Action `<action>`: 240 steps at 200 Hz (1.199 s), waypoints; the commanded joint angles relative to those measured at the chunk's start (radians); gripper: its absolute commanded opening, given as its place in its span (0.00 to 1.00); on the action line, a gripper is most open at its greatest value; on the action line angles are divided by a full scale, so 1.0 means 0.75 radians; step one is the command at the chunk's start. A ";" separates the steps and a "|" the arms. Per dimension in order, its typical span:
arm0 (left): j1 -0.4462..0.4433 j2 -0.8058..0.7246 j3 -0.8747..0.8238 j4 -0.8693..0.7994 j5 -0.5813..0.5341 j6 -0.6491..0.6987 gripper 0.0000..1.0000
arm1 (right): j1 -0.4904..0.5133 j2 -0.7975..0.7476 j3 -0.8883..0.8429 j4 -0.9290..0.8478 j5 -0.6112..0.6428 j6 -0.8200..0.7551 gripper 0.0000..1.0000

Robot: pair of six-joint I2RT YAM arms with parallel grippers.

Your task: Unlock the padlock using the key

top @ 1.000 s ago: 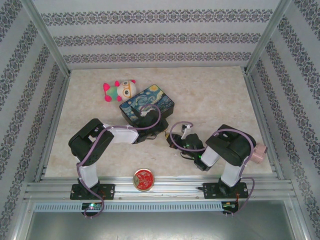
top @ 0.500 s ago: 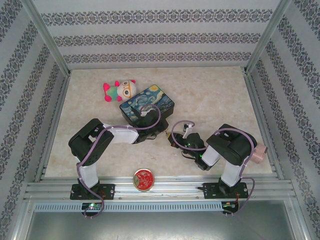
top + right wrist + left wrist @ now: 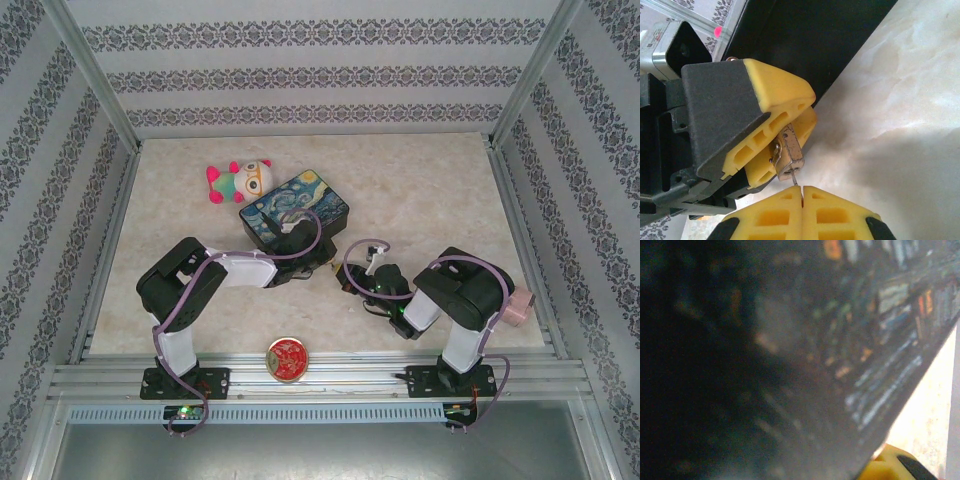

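Observation:
The small brass padlock point(image 3: 790, 155) sits keyhole sideways between the yellow fingers point(image 3: 780, 95) of my left gripper point(image 3: 810, 106), which is shut on it. The thin metal key point(image 3: 795, 180) sits with its blade tip in the padlock's keyhole face. My right gripper point(image 3: 802, 192) is shut on the key's other end, just beside the lock. In the top view the left gripper point(image 3: 318, 262) and right gripper point(image 3: 346, 278) meet mid-table, in front of the painted box. The shackle is mostly hidden by the left fingers.
A dark painted box point(image 3: 295, 207) stands right behind the left gripper, its blurred side point(image 3: 840, 340) close to the left wrist camera. A plush toy point(image 3: 240, 180) lies behind it. A round red tin point(image 3: 287, 358) sits at the near edge, a pink object point(image 3: 518, 308) by the right arm.
The right wrist has shifted slightly and its cable loop has changed shape. The left arm has stayed still with the padlock.

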 commanded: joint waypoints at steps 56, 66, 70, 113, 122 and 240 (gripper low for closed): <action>-0.013 -0.011 -0.019 -0.091 0.084 0.010 0.13 | -0.017 -0.010 0.054 0.064 0.025 0.029 0.00; -0.012 -0.012 -0.019 -0.089 0.084 0.010 0.12 | -0.019 -0.005 0.057 0.066 0.027 0.034 0.00; -0.012 -0.010 -0.020 -0.089 0.084 0.010 0.13 | -0.019 -0.004 0.059 0.066 0.027 0.035 0.00; -0.012 -0.008 -0.018 -0.093 0.092 0.010 0.13 | -0.024 0.015 0.089 0.070 0.019 0.038 0.00; -0.012 -0.007 -0.015 -0.093 0.093 0.010 0.13 | -0.026 0.019 0.097 0.070 0.012 0.040 0.00; -0.004 -0.011 -0.004 -0.110 0.084 0.015 0.13 | -0.065 0.015 0.056 0.070 -0.028 0.052 0.32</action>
